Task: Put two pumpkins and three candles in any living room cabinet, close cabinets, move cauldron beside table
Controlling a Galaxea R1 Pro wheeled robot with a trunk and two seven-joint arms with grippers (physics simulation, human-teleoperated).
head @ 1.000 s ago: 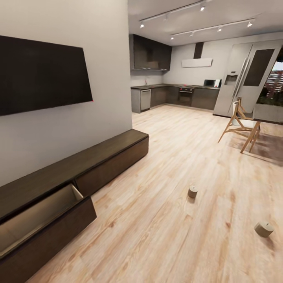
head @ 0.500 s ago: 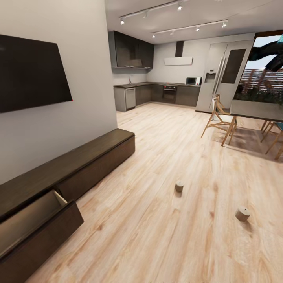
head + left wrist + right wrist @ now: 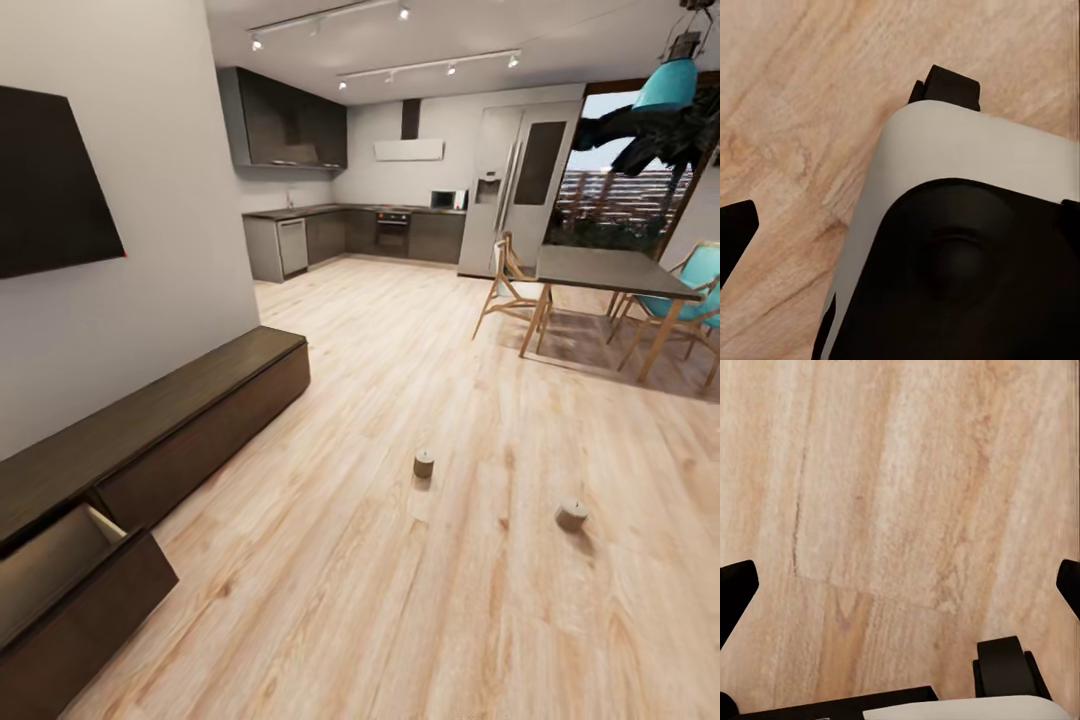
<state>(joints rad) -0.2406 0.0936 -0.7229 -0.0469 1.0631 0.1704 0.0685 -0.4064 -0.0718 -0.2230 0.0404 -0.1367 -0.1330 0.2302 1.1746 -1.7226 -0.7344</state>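
Observation:
Two cream-beige candles rest on the wood floor, one upright [image 3: 424,463] and one further right [image 3: 572,514]. The long, low dark-brown cabinet [image 3: 190,400] runs along the left wall, and its nearest drawer [image 3: 70,585] is pulled out, showing a pale inside. My left gripper [image 3: 900,225] is open over the floor, above the robot's white and black base [image 3: 967,247]. My right gripper [image 3: 900,581] is open over bare floorboards, one fingertip [image 3: 735,589] at each side of that view. The pumpkins and the cauldron are out of view.
A black TV [image 3: 50,190] hangs on the wall above the cabinet. A tall dining table [image 3: 600,268] with wooden chairs [image 3: 505,285] stands at the right. Grey kitchen cupboards [image 3: 330,235] and a fridge [image 3: 515,185] line the far wall. Open floor lies between the cabinet and the candles.
The head view has swung to the right, so the cabinet, TV and candles sit further left in the picture. The dining table is more fully in view and a teal lamp has come into view.

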